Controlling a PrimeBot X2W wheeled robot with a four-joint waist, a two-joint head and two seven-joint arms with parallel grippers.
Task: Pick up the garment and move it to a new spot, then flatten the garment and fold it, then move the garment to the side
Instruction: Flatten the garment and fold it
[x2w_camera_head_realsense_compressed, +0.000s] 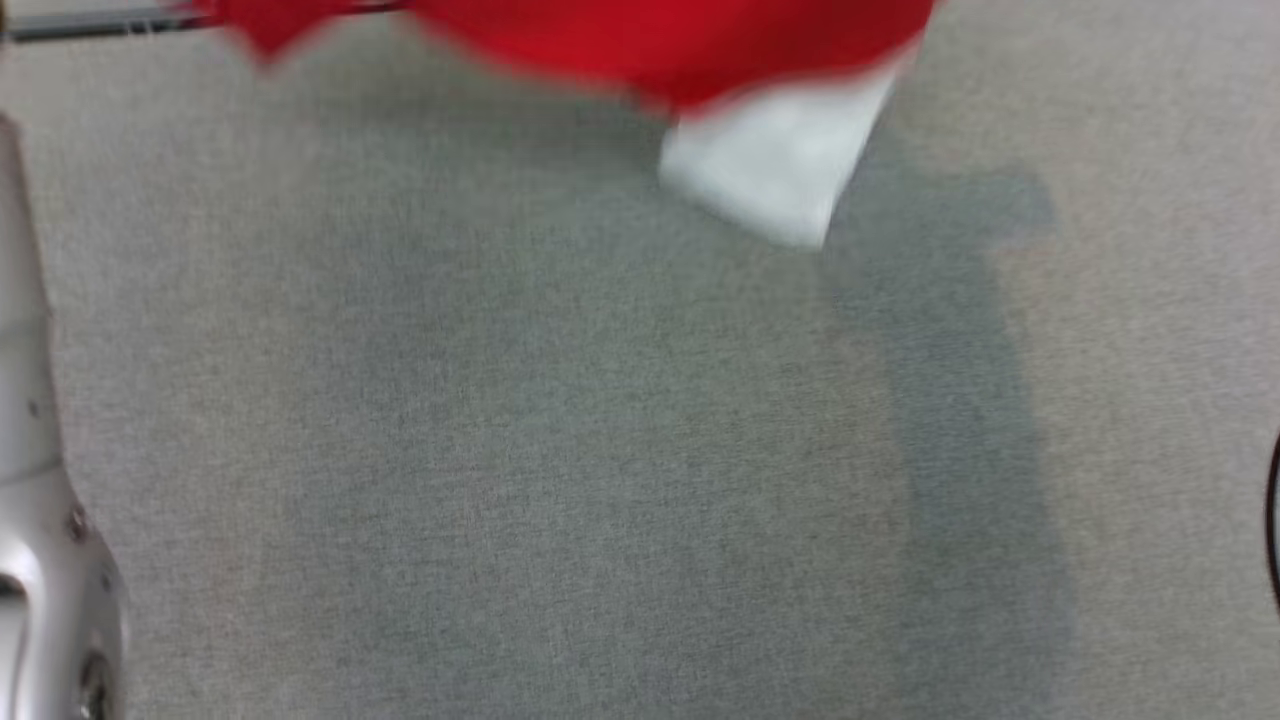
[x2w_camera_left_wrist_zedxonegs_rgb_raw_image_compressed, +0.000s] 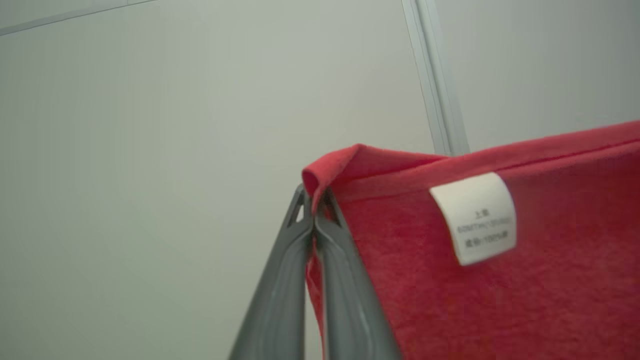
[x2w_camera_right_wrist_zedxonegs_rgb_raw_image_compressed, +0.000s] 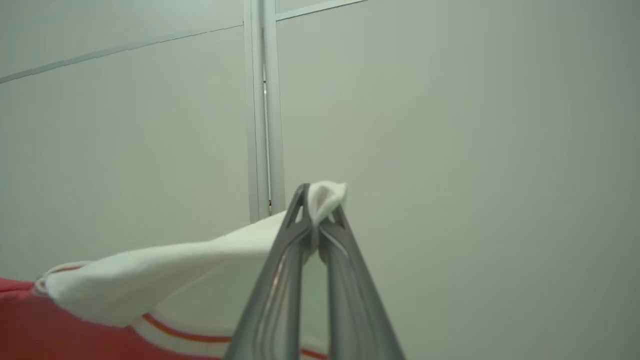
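Observation:
The garment (x2w_camera_head_realsense_compressed: 640, 40) is red with a white part (x2w_camera_head_realsense_compressed: 770, 170); it hangs blurred along the top edge of the head view, lifted off the grey cloth surface (x2w_camera_head_realsense_compressed: 560, 450). In the left wrist view my left gripper (x2w_camera_left_wrist_zedxonegs_rgb_raw_image_compressed: 314, 210) is shut on a folded red hem of the garment (x2w_camera_left_wrist_zedxonegs_rgb_raw_image_compressed: 450, 280), beside a white care label (x2w_camera_left_wrist_zedxonegs_rgb_raw_image_compressed: 475, 217). In the right wrist view my right gripper (x2w_camera_right_wrist_zedxonegs_rgb_raw_image_compressed: 315, 212) is shut on a bunched white edge of the garment (x2w_camera_right_wrist_zedxonegs_rgb_raw_image_compressed: 150, 280), whose white part with a red stripe sags at the lower left, above a corner of the red body.
A pale forearm (x2w_camera_head_realsense_compressed: 40, 540) runs along the left edge of the head view. A thin dark bar (x2w_camera_head_realsense_compressed: 90, 25) lies at the top left. Both wrist views look toward pale wall panels with a vertical seam (x2w_camera_right_wrist_zedxonegs_rgb_raw_image_compressed: 262, 110).

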